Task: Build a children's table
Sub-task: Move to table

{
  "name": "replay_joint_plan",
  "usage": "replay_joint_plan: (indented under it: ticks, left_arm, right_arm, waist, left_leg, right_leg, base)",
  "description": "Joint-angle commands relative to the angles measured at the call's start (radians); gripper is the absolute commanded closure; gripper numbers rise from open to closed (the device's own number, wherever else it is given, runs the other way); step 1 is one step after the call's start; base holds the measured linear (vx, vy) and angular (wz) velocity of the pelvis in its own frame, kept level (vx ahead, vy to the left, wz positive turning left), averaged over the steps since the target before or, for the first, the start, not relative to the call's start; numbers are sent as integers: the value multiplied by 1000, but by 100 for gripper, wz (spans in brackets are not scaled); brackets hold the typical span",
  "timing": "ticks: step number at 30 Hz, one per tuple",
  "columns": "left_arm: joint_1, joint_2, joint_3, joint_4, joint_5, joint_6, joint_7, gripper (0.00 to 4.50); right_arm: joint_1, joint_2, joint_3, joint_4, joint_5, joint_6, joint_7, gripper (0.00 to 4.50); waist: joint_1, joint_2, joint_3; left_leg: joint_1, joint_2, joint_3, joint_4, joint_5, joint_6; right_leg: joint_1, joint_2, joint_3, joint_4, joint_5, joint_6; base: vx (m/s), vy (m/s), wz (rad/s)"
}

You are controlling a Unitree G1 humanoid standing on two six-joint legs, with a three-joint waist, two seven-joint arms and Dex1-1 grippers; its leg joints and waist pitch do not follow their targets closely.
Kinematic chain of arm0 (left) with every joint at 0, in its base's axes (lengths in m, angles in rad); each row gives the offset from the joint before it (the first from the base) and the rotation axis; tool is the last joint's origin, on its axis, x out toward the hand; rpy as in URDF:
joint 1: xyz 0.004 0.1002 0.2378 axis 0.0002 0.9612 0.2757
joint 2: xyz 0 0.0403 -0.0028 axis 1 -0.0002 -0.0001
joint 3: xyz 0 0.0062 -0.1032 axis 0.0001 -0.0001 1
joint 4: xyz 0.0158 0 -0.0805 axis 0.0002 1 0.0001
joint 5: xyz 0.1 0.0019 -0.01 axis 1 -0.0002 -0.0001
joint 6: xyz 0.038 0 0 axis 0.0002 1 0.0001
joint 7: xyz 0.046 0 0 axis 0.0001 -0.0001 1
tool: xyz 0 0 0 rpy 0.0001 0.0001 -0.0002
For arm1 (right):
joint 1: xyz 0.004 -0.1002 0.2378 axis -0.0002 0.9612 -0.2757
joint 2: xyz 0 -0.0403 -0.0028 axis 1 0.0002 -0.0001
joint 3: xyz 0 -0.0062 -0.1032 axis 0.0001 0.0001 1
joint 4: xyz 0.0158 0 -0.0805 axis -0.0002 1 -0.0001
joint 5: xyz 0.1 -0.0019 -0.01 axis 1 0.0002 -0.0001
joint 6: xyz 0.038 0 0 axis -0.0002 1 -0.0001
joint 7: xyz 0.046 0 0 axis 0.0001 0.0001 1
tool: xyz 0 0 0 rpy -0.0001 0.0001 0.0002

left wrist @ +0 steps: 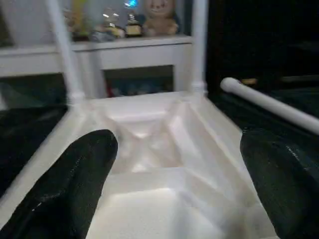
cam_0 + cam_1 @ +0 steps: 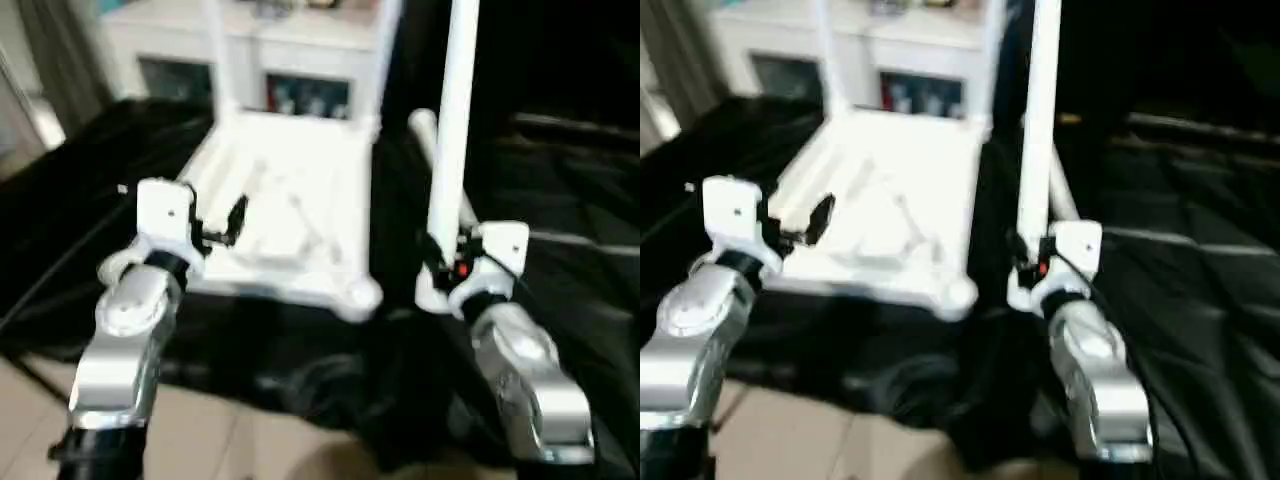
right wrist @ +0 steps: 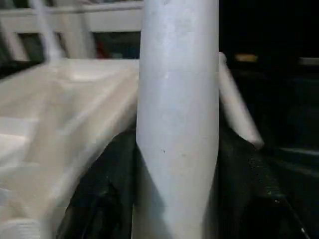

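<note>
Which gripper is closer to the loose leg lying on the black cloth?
Right. The right gripper, holding an upright leg, sits beside the lying leg; the left gripper hovers open over the tabletop.

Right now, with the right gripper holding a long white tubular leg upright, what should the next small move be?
Probably carry the white tubular leg in the right gripper leftward over the empty round socket at the near right corner of the upside-down white plastic tabletop, then lower it in. Two legs already stand in the far corners, and the open left gripper hovers over the tabletop.
</note>
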Motion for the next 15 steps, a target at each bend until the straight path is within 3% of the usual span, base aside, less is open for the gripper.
replay_joint_plan:
  ticks: [1,2,3,4,5,6,7,8,9,10,11,12,13,14,15]
  left_arm:
    - [4,18,21,-18,-3,8,2,0]
    - [4,17,22,-18,-2,10,2,0]
    - [3,14,23,-19,-1,12,1,0]
    - [3,14,22,-19,-1,12,1,0]
    - [4,15,22,-19,-2,12,2,0]
    - [5,14,21,-19,-2,12,2,0]
    - [5,14,21,-19,-2,12,2,0]
    - [6,14,19,-20,-2,11,2,0]
    - [6,15,18,-19,-2,11,2,0]
    - [6,15,17,-18,-2,10,2,0]
    - [7,16,15,-18,-3,10,2,0]
    - [7,15,14,-17,-3,9,1,0]
    - [7,15,14,-16,-3,9,1,0]
    - [7,14,14,-16,-3,9,0,0]
    - [7,14,13,-15,-2,9,-1,0]
  right_arm:
    - [-21,9,9,-10,-5,-1,6,262]
    - [-22,8,10,-10,-4,-1,4,262]
    - [-22,4,12,-9,-2,-1,3,262]
    - [-22,4,12,-9,-1,-1,3,262]
    - [-22,3,13,-10,0,-1,2,262]
    - [-21,1,14,-10,0,0,1,262]
    - [-21,1,14,-10,0,0,1,262]
    - [-20,1,13,-12,0,1,2,262]
    - [-20,2,13,-13,-1,2,2,262]
    - [-19,2,13,-14,-2,2,2,262]
    - [-19,3,13,-14,-2,3,3,262]
    - [-19,3,13,-16,-3,4,4,262]
    - [-19,3,13,-16,-3,4,4,262]
    - [-19,4,13,-17,-4,5,4,262]
    - [-19,3,15,-18,-4,5,4,262]
  waist:
    - [37,-14,-45]
    - [30,11,-38]
    - [8,38,-36]
    - [0,45,-40]
    - [-7,55,-48]
    - [-47,58,-59]
    - [-51,53,-56]
    - [-54,40,-51]
    - [-47,31,-49]
    - [-23,6,-54]
    - [-3,12,-59]
    - [11,16,-68]
    - [10,21,-72]
    - [-4,39,-78]
    - [-16,46,-81]
  left_leg:
    - [-67,29,-8,-20,55,26]
    - [-40,47,-1,-76,72,17]
    - [-17,75,-7,-140,12,5]
    - [2,82,-14,-151,-48,3]
    - [53,100,-27,-160,-119,7]
    - [131,141,-82,-167,-141,129]
    - [138,145,-88,-165,-128,177]
    - [127,131,-75,-155,-95,247]
    - [102,108,-50,-144,-74,260]
    - [-4,29,12,-99,9,229]
    - [-26,22,17,-80,30,200]
    - [-67,36,8,-64,113,135]
    - [-65,39,6,-77,149,123]
    - [-17,51,-4,-103,226,120]
    - [30,67,-26,-112,272,150]
  right_leg:
    - [122,-136,105,-166,-385,-132]
    - [103,-98,61,-168,-347,-176]
    - [91,-39,3,-146,-284,-168]
    - [84,-18,-9,-133,-254,-162]
    - [57,-10,-20,-117,-216,-171]
    - [1,-4,-40,-55,-47,-192]
    - [-10,-10,-39,-47,-20,-182]
    - [-7,-30,-29,-55,33,-179]
    - [15,-46,-15,-78,72,-193]
    - [124,-77,31,-121,131,-214]
    - [149,-97,48,-142,86,-227]
    - [183,-99,49,-147,43,-217]
    - [177,-73,33,-136,71,-202]
    - [141,-18,-12,-103,134,-169]
    - [110,4,-33,-82,153,-151]
  base:
    - [43,-71,-5]
    - [60,-16,1]
    - [60,-16,1]
    - [79,29,-1]
    - [105,34,6]
    - [105,34,6]
    - [111,31,11]
    - [90,17,9]
    - [90,17,9]
    - [106,0,7]
    - [105,-9,3]
    - [105,-9,3]
    - [79,-8,2]
    - [123,-14,3]
    - [123,-14,3]
